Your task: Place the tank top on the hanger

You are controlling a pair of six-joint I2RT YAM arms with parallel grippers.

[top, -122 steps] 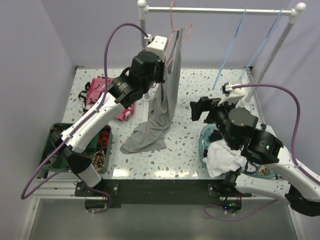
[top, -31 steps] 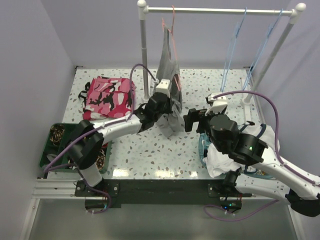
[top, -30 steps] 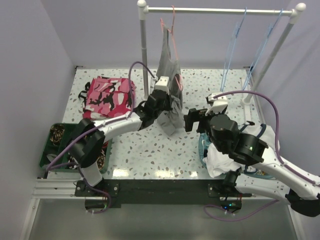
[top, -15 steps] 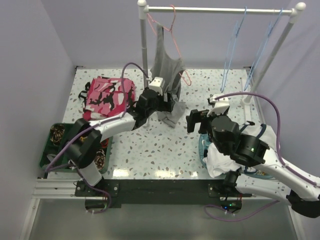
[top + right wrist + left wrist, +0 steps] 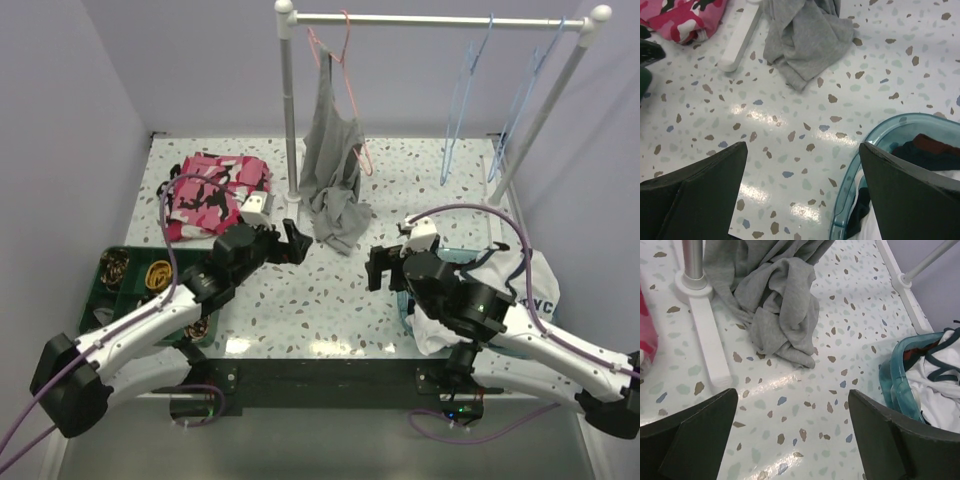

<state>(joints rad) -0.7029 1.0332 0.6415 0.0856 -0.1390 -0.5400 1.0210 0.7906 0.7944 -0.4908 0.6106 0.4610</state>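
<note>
We see the plain grey soft-fabric tank top (image 5: 330,140) hanging from the thin pink wire hanger (image 5: 350,95) on the white rail (image 5: 440,20) over the speckled counter's (image 5: 300,300) far edge, its hem heaped on the counter. Left tool (image 5: 792,435) and right tool (image 5: 802,190) both gape wide, gripping nothing.

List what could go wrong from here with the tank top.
1. The hanger hangs tilted, with the tank top bunched on it; it may slide off.
2. Its lower end lies pooled on the table by the rack foot, and the open left gripper nearby could snag it.
</note>
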